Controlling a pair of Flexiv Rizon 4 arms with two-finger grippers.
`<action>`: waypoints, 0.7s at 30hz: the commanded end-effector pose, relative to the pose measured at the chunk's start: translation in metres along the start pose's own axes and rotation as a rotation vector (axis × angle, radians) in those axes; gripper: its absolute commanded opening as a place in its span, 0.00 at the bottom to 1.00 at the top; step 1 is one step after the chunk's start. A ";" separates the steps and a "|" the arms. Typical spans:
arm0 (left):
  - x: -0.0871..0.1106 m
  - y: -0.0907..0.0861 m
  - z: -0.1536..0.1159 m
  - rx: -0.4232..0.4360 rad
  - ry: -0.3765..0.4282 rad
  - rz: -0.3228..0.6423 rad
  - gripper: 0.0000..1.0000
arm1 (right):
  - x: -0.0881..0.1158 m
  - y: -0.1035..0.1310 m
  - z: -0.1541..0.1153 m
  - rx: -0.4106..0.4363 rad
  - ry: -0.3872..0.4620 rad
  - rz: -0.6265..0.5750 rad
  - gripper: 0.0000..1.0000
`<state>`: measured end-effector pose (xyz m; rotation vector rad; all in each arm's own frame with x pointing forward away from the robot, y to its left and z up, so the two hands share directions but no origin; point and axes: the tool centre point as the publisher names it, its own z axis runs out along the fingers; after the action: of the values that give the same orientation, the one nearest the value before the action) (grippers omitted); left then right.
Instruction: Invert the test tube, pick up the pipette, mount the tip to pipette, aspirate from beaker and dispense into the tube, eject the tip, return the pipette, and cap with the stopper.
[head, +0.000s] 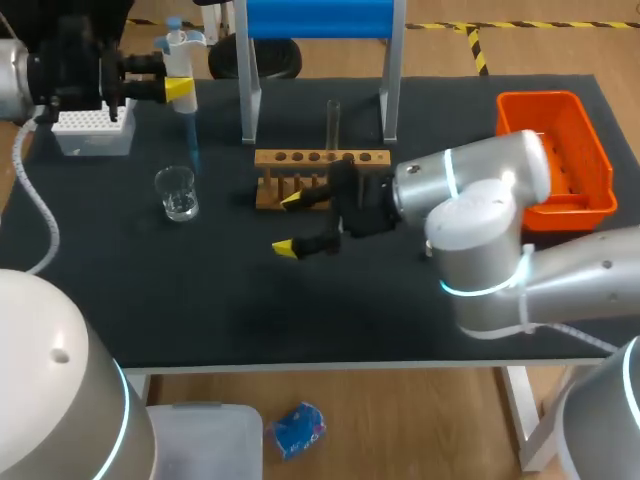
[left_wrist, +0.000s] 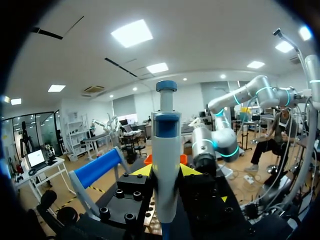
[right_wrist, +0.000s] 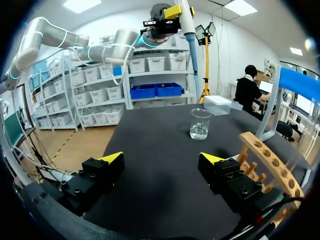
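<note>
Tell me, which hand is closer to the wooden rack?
Right. The right hand is open right beside the rack; the left hand is far off to the left, holding the pipette.

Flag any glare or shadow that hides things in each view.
Head view: even light, only small glints on the beaker; the black table swallows shadows. Left wrist view: strong light from above, yet the pipette is plainly lit. Right wrist view: the beaker's rim glints, nothing hidden.

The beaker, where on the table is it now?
In the head view the beaker stands on the left part of the table, between the tip box and the wooden rack, touching neither.
</note>
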<state>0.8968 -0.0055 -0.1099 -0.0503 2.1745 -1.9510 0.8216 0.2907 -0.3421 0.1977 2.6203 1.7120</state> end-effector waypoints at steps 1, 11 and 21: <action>-0.014 0.012 -0.005 -0.007 -0.009 -0.011 0.00 | -0.005 -0.002 0.053 0.024 -0.002 -0.004 1.00; -0.014 0.012 -0.005 -0.007 -0.009 -0.011 0.00 | -0.005 -0.002 0.053 0.024 -0.002 -0.004 1.00; -0.017 0.013 -0.011 0.006 0.001 0.010 0.00 | -0.014 -0.006 0.073 0.019 -0.005 -0.033 1.00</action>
<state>0.9103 0.0044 -0.1177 -0.0505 2.1633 -1.9482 0.8383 0.3417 -0.3678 0.1575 2.6328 1.6694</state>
